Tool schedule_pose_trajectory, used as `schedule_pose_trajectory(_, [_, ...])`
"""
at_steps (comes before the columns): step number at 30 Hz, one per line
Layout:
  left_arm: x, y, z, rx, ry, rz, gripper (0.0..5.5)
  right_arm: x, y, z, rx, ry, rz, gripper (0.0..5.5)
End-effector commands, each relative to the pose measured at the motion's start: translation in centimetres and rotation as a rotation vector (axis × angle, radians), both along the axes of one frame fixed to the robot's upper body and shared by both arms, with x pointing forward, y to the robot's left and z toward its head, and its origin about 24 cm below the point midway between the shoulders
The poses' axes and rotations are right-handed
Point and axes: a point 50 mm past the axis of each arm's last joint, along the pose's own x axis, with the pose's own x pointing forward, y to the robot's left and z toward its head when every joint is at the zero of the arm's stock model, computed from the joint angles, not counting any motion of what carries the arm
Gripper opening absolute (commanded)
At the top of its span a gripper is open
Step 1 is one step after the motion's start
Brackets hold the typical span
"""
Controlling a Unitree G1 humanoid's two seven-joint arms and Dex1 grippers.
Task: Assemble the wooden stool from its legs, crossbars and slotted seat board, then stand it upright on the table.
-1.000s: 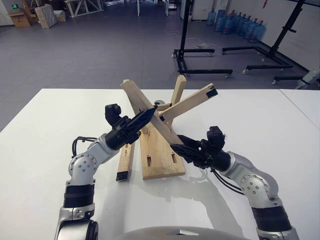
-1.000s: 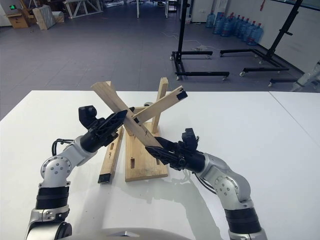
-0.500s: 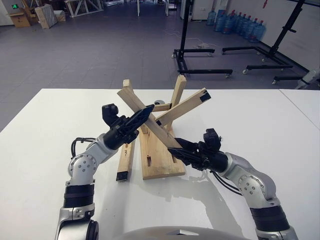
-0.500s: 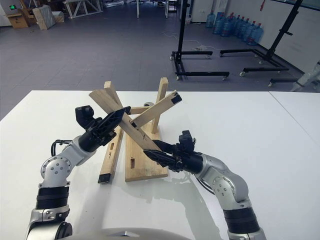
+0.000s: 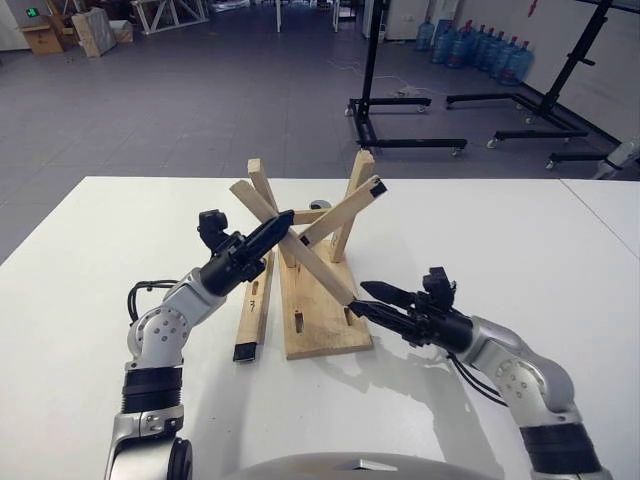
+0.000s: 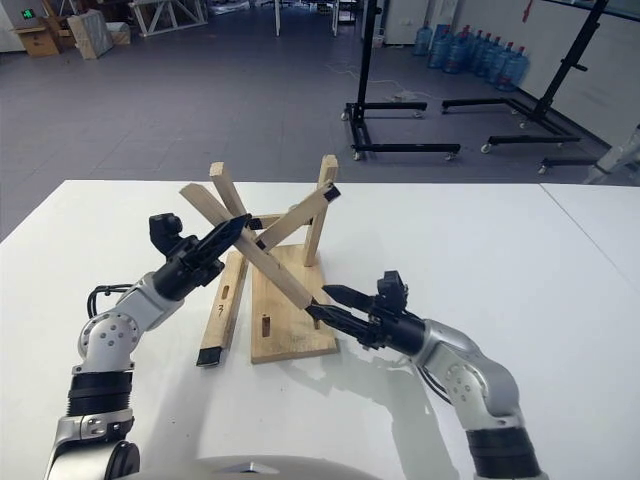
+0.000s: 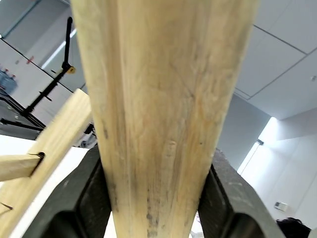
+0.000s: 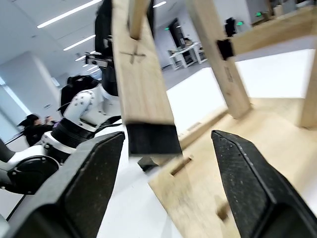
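Two tools: your left tool is clamped on the leg, likely stiff and light, propped over the seat board, while your right tool gapes empty just short of its capped foot, so take the bare wood above the cap.

Silver-grey rounded housings, dotted with small dark screws, are seen on the left arm and right arm. Black cables are looped beside each. The left pincer and right pincer are finished in black.
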Motion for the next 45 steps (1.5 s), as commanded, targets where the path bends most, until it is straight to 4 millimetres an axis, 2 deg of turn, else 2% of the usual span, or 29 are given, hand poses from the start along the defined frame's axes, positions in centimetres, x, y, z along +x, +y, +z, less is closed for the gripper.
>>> schedule_pose_trajectory(1, [0.5, 2.1, 1.8, 0.095, -0.128, 0.090, 2.07, -0.2, -2.7, 0.4, -0.015, -0.013, -0.138, 3.22])
schedule_pose_trajectory(3, [0.5, 2.6, 2.4, 0.229, -0.219, 0.123, 2.07, 0.6, -3.7, 0.6, -0.036, -0.033, -0.216, 3.22])
schedule_pose_trajectory(6, [-0.3, 2.4, 2.7, 0.378, -0.299, 0.043, 2.06, 1.1, -4.3, 0.6, -0.063, -0.039, -0.245, 3.22])
schedule_pose_trajectory(11, [-0.1, 1.9, 0.6, 0.545, -0.225, 0.006, 2.06, 1.3, -5.2, 0.6, -0.126, -0.014, -0.229, 3.22])
schedule_pose_trajectory(16, [-1.5, 1.5, -0.6, 0.551, -0.195, -0.024, 2.06, 0.8, -5.9, 0.4, -0.174, 0.017, -0.218, 3.22])
schedule_pose_trajectory(28, [-2.3, 2.7, 1.5, 0.532, -0.259, -0.060, 2.04, 0.3, -5.9, -0.2, -0.223, 0.047, -0.191, 3.22])
schedule_pose_trajectory(40, [0.3, 2.9, 1.1, 0.641, -0.255, -0.157, 2.04, -0.1, -5.3, -1.5, -0.245, 0.076, -0.165, 3.22])
schedule_pose_trajectory(45, [0.5, 3.3, 2.0, 0.704, -0.259, -0.227, 2.04, -0.1, -5.0, -1.8, -0.251, 0.077, -0.155, 3.22])
